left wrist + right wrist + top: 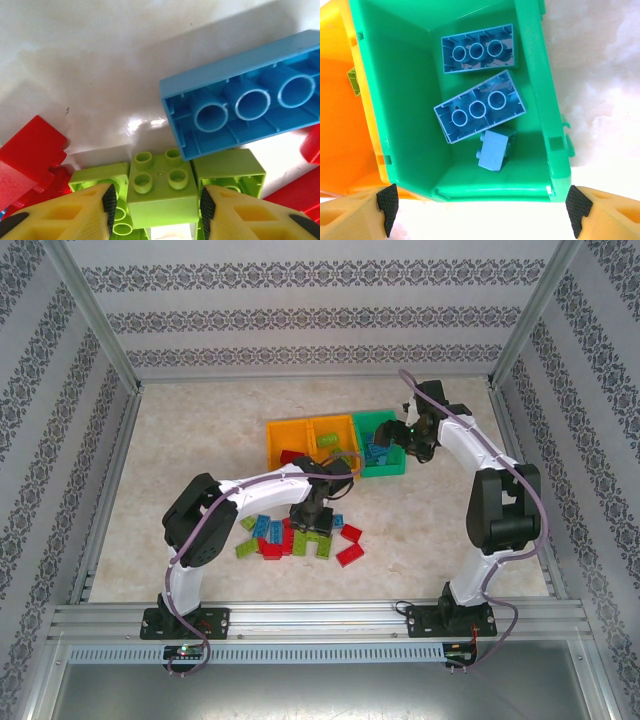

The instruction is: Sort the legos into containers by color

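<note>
My left gripper [312, 518] hangs low over the loose pile of legos [300, 537] at the table's middle. Its fingers [158, 210] stand open astride a light green two-by-two brick [160, 187], the right pad almost touching it and the left a small gap away. An upturned blue brick [245, 100] lies just beyond, and a red brick [30, 155] to the left. My right gripper [405, 440] is wide open [480, 210] above the green bin [405, 100], which holds three blue bricks [480, 107].
Two orange bins [290, 423] [333, 419] stand left of the green bin [372, 415]. The left one holds a red brick [290, 455], the middle one a light green brick [354, 82]. Metal frame rails [300, 618] and patterned walls ring the table.
</note>
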`<state>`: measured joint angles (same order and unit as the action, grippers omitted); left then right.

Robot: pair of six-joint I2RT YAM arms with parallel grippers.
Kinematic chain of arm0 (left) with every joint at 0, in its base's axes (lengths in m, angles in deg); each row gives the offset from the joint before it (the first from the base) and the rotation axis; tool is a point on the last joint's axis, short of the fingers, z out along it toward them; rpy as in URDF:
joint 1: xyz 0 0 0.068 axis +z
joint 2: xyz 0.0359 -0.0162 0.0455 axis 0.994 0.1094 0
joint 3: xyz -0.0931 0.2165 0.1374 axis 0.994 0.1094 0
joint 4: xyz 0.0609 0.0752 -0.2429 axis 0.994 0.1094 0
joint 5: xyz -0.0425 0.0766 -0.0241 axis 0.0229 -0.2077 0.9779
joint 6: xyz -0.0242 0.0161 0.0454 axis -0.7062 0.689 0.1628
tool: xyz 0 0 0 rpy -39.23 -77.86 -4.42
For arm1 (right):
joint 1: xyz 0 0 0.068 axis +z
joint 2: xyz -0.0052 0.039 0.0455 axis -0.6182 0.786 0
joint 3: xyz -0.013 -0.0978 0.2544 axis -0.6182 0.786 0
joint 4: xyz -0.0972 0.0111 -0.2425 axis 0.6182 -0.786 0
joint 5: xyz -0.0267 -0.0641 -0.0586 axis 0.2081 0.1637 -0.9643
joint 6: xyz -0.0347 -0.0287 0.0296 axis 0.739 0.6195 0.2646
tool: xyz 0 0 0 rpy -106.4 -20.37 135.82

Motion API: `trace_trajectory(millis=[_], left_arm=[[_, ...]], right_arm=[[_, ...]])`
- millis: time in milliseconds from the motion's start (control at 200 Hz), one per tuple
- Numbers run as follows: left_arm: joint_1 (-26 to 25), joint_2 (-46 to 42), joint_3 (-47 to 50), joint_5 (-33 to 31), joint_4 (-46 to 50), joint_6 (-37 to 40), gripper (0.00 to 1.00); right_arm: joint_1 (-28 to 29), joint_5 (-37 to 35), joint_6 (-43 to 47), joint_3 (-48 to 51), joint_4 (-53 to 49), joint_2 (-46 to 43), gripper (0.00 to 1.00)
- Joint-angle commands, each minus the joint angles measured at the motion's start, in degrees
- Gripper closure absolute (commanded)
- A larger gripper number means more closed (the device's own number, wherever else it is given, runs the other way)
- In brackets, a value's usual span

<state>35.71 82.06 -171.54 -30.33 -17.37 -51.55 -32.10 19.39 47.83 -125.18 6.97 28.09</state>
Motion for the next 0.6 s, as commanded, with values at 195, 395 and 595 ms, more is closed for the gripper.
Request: trace_trajectory(millis=[195,395,595], left_arm=[[-0.7,-0.8,0.8,-1.5,-0.1,-1.4,0.61],[-0.7,-0.8,-0.2,-2.8,0.7,-1.5,0.66],[-0.7,-0.9,-4.0,-6.2,3.6,-1.0,0.67]], right_arm=[[-0.6,-0.1,1.5,0.6,0.5,-1.8,0.1],[-0.6,0.2,1.6,0.4,0.6,-1.5,0.1],[-0.6,0.3,1.9,0.6,0.6,-1.6,0.1]])
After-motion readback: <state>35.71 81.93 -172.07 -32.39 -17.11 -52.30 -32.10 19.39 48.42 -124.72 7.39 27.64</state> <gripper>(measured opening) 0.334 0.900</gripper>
